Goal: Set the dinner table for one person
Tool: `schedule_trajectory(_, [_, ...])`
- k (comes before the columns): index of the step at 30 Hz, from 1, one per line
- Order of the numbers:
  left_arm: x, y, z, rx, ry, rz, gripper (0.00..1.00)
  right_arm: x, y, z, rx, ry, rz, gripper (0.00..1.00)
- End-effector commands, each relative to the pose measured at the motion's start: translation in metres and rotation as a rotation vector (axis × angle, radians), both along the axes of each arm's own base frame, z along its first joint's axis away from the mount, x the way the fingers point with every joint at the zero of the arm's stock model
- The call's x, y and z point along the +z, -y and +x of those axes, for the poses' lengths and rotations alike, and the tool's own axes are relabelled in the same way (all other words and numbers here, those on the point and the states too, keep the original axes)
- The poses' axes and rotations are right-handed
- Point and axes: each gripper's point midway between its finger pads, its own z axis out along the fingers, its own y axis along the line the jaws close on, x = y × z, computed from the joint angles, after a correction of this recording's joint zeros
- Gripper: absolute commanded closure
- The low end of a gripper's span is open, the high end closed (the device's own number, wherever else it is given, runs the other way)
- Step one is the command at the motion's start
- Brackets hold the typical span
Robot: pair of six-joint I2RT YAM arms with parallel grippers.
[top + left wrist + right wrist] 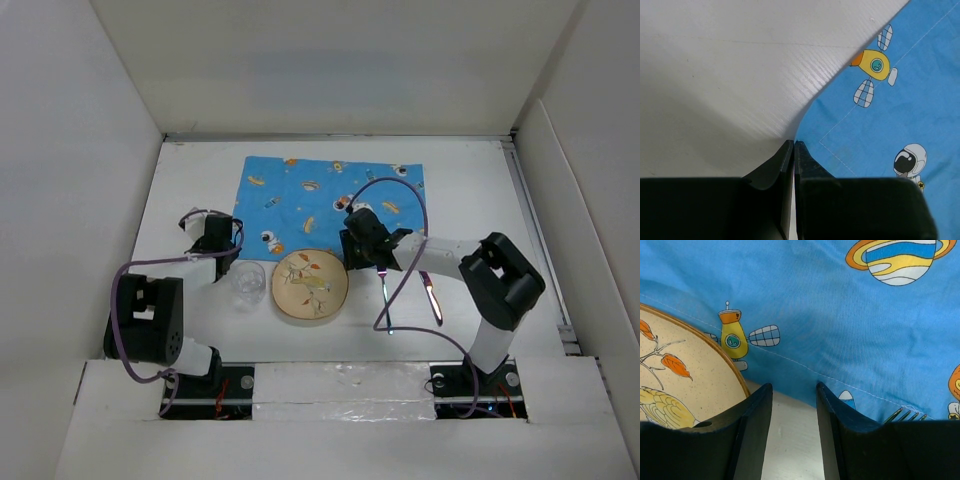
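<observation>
The white dinner table (190,180) holds a blue cartoon-print placemat (330,190) at the middle back. My left gripper (228,238) is shut at the placemat's near left corner; in the left wrist view the tips (793,145) meet right on the cloth's curled edge (880,130). My right gripper (352,240) is open, its tips (793,387) straddling the placemat's near edge (840,330) just above the table. A bird-pattern plate (310,286) lies left of it, also in the right wrist view (670,385). A clear glass (248,283) stands left of the plate.
A fork (385,295) and a knife (432,297) lie right of the plate; the fork's tines (905,415) touch the placemat's edge. Upright white panels (90,150) border the table on the left, back and right.
</observation>
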Motion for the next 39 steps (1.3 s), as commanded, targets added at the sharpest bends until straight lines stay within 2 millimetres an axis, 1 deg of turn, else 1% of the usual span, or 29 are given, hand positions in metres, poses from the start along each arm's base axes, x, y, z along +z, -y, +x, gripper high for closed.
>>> schedule_trajectory(1, [-0.001,-0.002,-0.01,0.008,0.01,-0.007,1.0,-0.002,0.023,-0.005,-0.05,-0.027,-0.05,0.54])
schedule_trajectory(5, [0.006,-0.004,-0.016,0.025,0.048,-0.013,1.0,0.023,0.032,0.001,-0.07,0.012,0.005,0.53])
schedule_trajectory(7, [0.007,-0.006,-0.018,0.033,0.056,-0.013,1.0,0.044,0.033,-0.001,-0.079,0.051,0.049,0.53])
schedule_trajectory(8, [0.014,-0.006,-0.018,0.037,0.076,-0.017,0.98,0.057,0.039,-0.003,-0.101,0.083,0.067,0.53])
schedule_trajectory(9, [0.014,-0.006,-0.018,0.039,0.076,-0.015,0.96,0.049,0.046,-0.005,-0.112,0.069,0.054,0.53])
schedule_trajectory(10, [0.021,-0.007,-0.018,0.05,0.1,-0.022,0.94,0.064,0.048,-0.007,-0.129,0.101,0.086,0.53])
schedule_trajectory(11, [0.025,-0.007,-0.018,0.054,0.118,-0.026,0.92,0.068,0.054,-0.008,-0.147,0.114,0.105,0.53])
schedule_trajectory(12, [0.031,-0.004,-0.018,0.048,0.138,-0.033,0.89,0.059,0.065,-0.016,-0.168,0.101,0.102,0.53])
schedule_trajectory(13, [0.037,-0.004,-0.019,0.052,0.165,-0.041,0.88,0.071,0.067,-0.02,-0.176,0.127,0.144,0.54])
schedule_trajectory(14, [0.054,-0.003,-0.017,0.06,0.227,-0.057,0.78,0.072,0.071,-0.022,-0.185,0.133,0.163,0.58])
schedule_trajectory(15, [0.063,-0.005,-0.017,0.064,0.261,-0.059,0.7,0.069,0.073,-0.028,-0.184,0.125,0.168,0.66])
schedule_trajectory(16, [0.083,-0.004,-0.017,0.059,0.331,-0.07,0.57,0.07,0.075,-0.034,-0.177,0.121,0.197,0.88])
schedule_trajectory(17, [0.095,-0.004,-0.016,0.058,0.368,-0.076,0.57,0.071,0.071,-0.039,-0.156,0.117,0.217,1.0])
schedule_trajectory(18, [0.105,0.001,-0.015,0.039,0.397,-0.088,0.5,0.073,0.068,-0.043,-0.138,0.113,0.24,1.0])
schedule_trajectory(19, [0.12,0.006,-0.013,0.021,0.439,-0.102,0.48,0.071,0.054,-0.057,-0.078,0.096,0.261,1.0])
schedule_trajectory(20, [0.139,0.008,-0.014,0.011,0.493,-0.116,0.48,0.079,0.042,-0.066,-0.027,0.097,0.313,1.0])
schedule_trajectory(21, [0.15,0.018,-0.014,-0.042,0.518,-0.133,0.48,0.08,0.034,-0.073,-0.002,0.092,0.331,1.0])
schedule_trajectory(22, [0.178,0.023,-0.013,-0.076,0.585,-0.152,0.48,0.082,0.027,-0.08,0.001,0.08,0.359,1.0])
schedule_trajectory(23, [0.192,0.031,-0.014,-0.12,0.612,-0.173,0.49,0.082,0.016,-0.091,0.042,0.072,0.384,0.89])
schedule_trajectory(24, [0.207,0.047,-0.017,-0.22,0.637,-0.207,0.49,0.084,0.009,-0.096,0.054,0.075,0.404,0.77])
schedule_trajectory(25, [0.239,0.054,-0.023,-0.271,0.71,-0.223,0.5,0.087,-0.002,-0.105,0.077,0.045,0.453,0.66])
schedule_trajectory(26, [0.254,0.06,-0.029,-0.313,0.734,-0.234,0.51,0.085,-0.011,-0.116,0.107,0.022,0.478,0.45])
schedule_trajectory(27, [0.266,0.074,-0.037,-0.396,0.757,-0.266,0.51,0.084,-0.02,-0.116,0.112,0.019,0.508,0.4])
schedule_trajectory(28, [0.291,0.078,-0.049,-0.447,0.817,-0.261,0.51,0.08,-0.023,-0.116,0.088,-0.01,0.522,0.37])
schedule_trajectory(30, [0.308,0.085,-0.064,-0.521,0.848,-0.253,0.51,0.073,-0.031,-0.114,0.074,-0.029,0.531,0.33])
schedule_trajectory(31, [0.321,0.084,-0.073,-0.545,0.879,-0.224,0.51,0.058,-0.033,-0.112,0.058,-0.058,0.508,0.33])
schedule_trajectory(33, [0.321,0.085,-0.081,-0.582,0.869,-0.197,0.5,0.054,-0.042,-0.106,0.053,-0.067,0.507,0.34])
schedule_trajectory(34, [0.318,0.085,-0.084,-0.593,0.855,-0.181,0.5,0.042,-0.044,-0.104,0.044,-0.088,0.486,0.34])
schedule_trajectory(39, [0.294,0.08,-0.086,-0.643,0.773,-0.072,0.5,0.022,-0.051,-0.089,-0.012,-0.118,0.495,0.41])
